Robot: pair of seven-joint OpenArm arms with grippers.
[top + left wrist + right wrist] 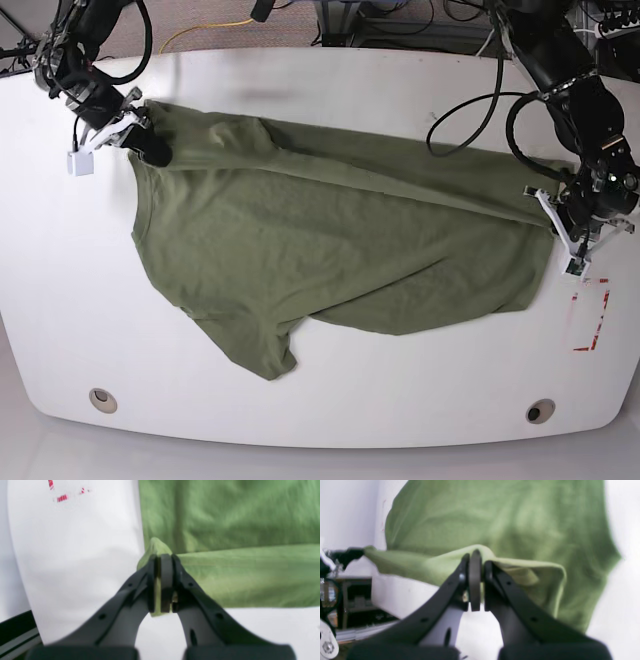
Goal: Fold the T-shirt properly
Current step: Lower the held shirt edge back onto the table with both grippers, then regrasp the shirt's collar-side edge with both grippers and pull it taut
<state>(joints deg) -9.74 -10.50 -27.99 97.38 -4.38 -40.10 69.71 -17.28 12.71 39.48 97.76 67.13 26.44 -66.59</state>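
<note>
The olive-green T-shirt [330, 240] lies spread over the white table [330, 390], stretched between both arms, with one sleeve pointing toward the front. My left gripper [553, 214] at the right of the base view is shut on the shirt's edge; its wrist view shows a pinched fold of fabric [156, 548] between the fingers of the gripper [162, 560]. My right gripper [152, 150] at the far left corner is shut on another edge. In the right wrist view that gripper [476, 557] holds a raised fold of T-shirt [495, 525] above the table.
Red tape marks [590, 318] lie on the table near its right edge, below the left gripper. Cables [470, 110] run along the table's far edge. Two round holes [102, 399] sit near the front edge. A dark shelf [355, 602] stands beyond the table.
</note>
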